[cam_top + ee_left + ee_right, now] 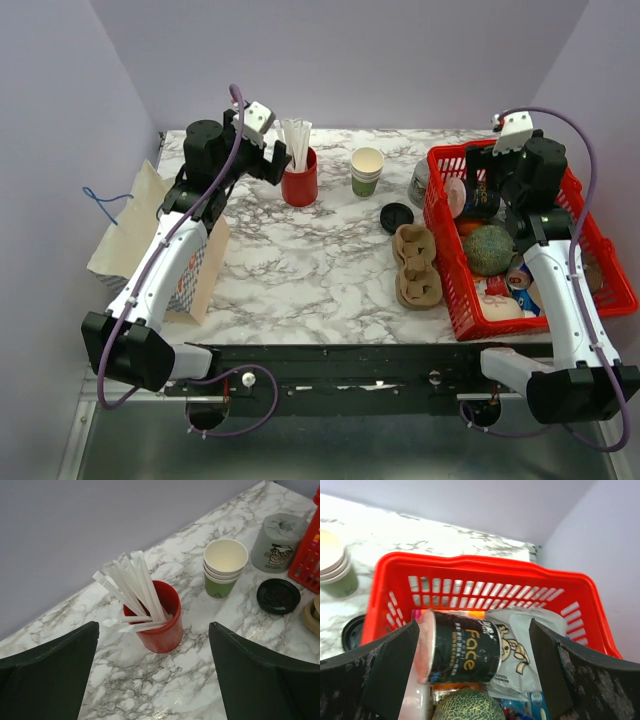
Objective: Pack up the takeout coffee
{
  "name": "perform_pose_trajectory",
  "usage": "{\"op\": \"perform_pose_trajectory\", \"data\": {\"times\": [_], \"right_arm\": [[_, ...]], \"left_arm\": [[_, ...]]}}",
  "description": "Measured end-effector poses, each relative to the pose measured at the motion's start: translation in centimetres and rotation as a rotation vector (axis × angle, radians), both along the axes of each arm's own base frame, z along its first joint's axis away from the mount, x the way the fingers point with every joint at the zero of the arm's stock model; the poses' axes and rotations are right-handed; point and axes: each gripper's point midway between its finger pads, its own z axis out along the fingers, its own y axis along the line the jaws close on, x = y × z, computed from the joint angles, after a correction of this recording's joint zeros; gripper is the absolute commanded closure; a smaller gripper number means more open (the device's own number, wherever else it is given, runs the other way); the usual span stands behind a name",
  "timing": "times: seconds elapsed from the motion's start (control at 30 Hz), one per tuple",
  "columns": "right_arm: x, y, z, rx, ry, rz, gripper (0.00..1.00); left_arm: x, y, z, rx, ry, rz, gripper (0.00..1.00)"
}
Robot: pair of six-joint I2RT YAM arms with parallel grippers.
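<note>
The takeout coffee cup (367, 170), cream with a green band, stands upright as a small stack at the back middle of the table; it also shows in the left wrist view (225, 567) and at the left edge of the right wrist view (334, 567). Its black lid (397, 216) lies flat on the table just right of it, also in the left wrist view (278, 595). My left gripper (268, 158) is open and empty, hovering left of the red straw cup (158, 617). My right gripper (484, 180) is open and empty above the red basket (446, 290).
The red cup of white straws (299, 180) stands left of the coffee cup. A brown pulp cup tray (416, 265) lies by the basket. The basket holds a melon (488, 249), a black tub (462, 647) and packets. A grey wrapped paper roll stands on end. A paper bag (150, 240) sits at left.
</note>
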Motion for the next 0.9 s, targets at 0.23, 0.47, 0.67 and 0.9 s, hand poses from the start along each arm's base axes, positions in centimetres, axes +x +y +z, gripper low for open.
{"op": "perform_pose_trajectory", "data": {"times": [0.23,0.47,0.67,0.9], "right_arm": [[-0.9,7.2,0.9,-0.142,-0.046,0.437,0.00],[-4.0,17.7,-0.3,-0.313,-0.079,0.858,0.08],[-2.9,19.3,-8.0,-0.260,0.223,0.926,0.21],[-2.9,20.9,-11.7,-0.108,0.451,0.913,0.39]], "left_arm": [[-2.7,-1.7,-4.7,0.042,0.150,-0.150,0.04],[-5.0,-2.0,-7.6,0.089,0.242,-0.237,0.04],[-6.6,-1.8,-9.2,0.101,0.295,-0.254,0.02],[-6.6,-2.0,-9.3,0.054,0.330,-0.233,0.02]]}}
